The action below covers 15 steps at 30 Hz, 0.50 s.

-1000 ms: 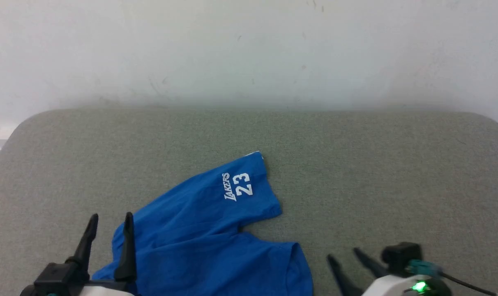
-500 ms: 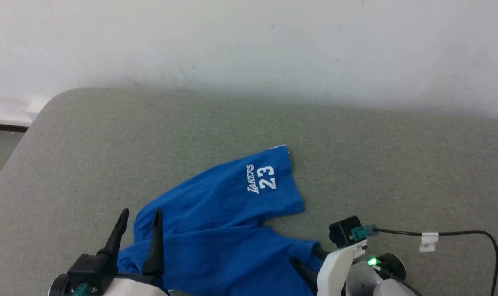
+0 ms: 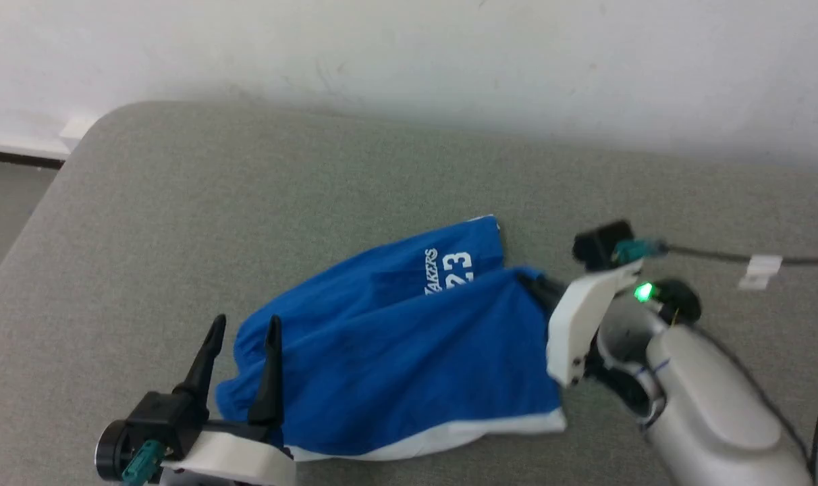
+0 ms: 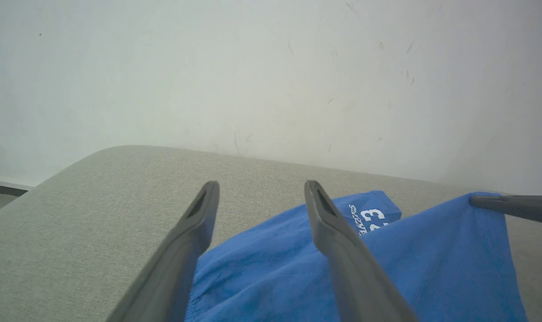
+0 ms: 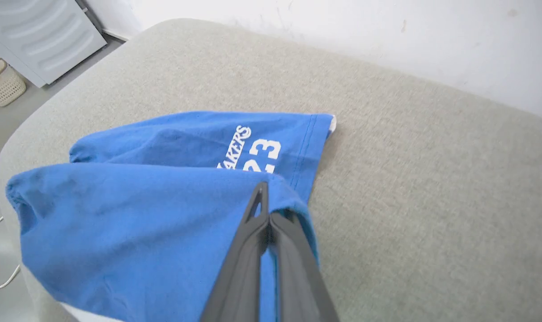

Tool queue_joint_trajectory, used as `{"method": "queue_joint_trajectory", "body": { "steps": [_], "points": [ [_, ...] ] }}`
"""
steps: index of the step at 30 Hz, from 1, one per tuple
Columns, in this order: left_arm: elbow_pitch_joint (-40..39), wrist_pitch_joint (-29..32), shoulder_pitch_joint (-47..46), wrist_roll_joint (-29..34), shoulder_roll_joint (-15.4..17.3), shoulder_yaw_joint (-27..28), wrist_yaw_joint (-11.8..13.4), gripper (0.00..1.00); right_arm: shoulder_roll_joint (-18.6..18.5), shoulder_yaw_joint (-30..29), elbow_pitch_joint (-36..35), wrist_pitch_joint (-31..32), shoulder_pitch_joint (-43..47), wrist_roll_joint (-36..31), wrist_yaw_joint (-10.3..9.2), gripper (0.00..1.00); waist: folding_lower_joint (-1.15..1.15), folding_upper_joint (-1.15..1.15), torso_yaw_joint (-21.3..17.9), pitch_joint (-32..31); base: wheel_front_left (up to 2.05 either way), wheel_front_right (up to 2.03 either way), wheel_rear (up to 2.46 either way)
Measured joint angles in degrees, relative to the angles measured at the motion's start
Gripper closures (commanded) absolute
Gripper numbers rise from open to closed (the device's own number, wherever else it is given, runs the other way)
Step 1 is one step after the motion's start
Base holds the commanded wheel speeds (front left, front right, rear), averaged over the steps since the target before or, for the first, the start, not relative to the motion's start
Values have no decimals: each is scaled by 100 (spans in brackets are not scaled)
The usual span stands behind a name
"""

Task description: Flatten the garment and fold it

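Head view showed the right pincer (image 3: 532,282) clamped on the garment (image 3: 395,351) corner; the left pincer (image 3: 245,325) gaped apart.

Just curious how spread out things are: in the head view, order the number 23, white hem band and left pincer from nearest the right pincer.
1. Number 23, just left of the right pincer.
2. White hem band, below it at the near edge.
3. Left pincer, far left.

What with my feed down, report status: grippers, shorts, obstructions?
Right gripper shut on shorts, leg corner held up. Left gripper open at waist end. Cable apart from shorts.
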Motion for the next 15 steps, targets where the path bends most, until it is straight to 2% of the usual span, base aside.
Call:
{"method": "queue_joint_trajectory", "body": {
  "steps": [9,10,11,12,15],
  "points": [
    [157,-1,-409,255,-376,4,-201,0,-348,-667,1158,-158,-1165,-43,1,100,1,0,159,568,0,0,0],
    [185,-1,-427,289,-404,19,-210,0,-356,-731,1285,-286,-1208,-29,1,90,1,0,183,623,0,0,0],
    [209,-1,-447,320,-428,32,-249,0,-364,-760,1419,-396,-1241,-25,1,53,1,0,207,673,0,0,0],
    [237,-1,-464,342,-447,52,-257,0,-359,-762,1513,-504,-1249,4,1,0,1,0,230,715,0,0,0],
    [328,-1,-474,415,-483,141,-299,0,-346,-668,1622,-1054,-1237,87,1,0,2,0,281,760,0,0,0]
  ]
}}
